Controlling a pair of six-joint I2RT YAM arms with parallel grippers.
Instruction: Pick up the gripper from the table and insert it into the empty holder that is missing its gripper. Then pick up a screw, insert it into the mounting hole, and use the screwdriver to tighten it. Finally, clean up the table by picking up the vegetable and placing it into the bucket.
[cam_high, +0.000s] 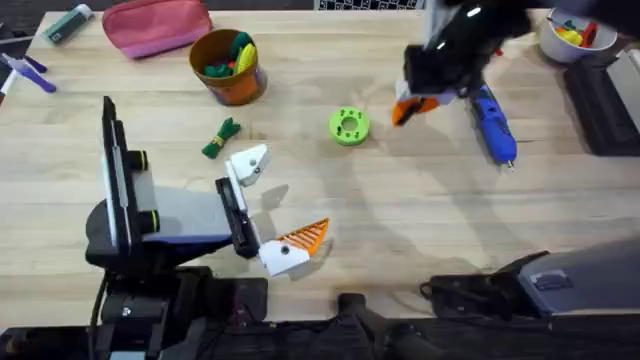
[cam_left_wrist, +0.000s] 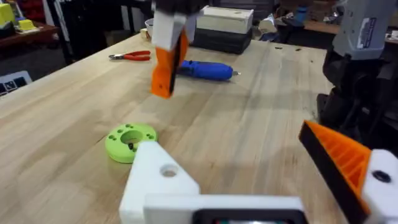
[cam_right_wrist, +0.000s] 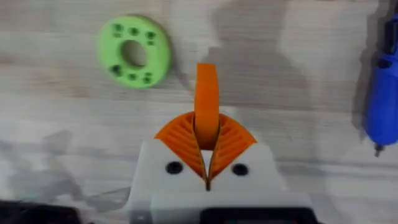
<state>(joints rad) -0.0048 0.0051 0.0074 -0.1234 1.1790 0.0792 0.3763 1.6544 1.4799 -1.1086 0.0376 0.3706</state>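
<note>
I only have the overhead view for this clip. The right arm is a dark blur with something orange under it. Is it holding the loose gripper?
Observer: Yes. In the right wrist view the right gripper is shut on the gripper, an orange wedge.
Operator: Has the bare holder got its screw?
Observer: No. The left wrist view shows the holder with its mounting hole empty.
Operator: Anything hidden behind that arm?
Observer: Red-handled pliers lie beyond the screwdriver.
</note>
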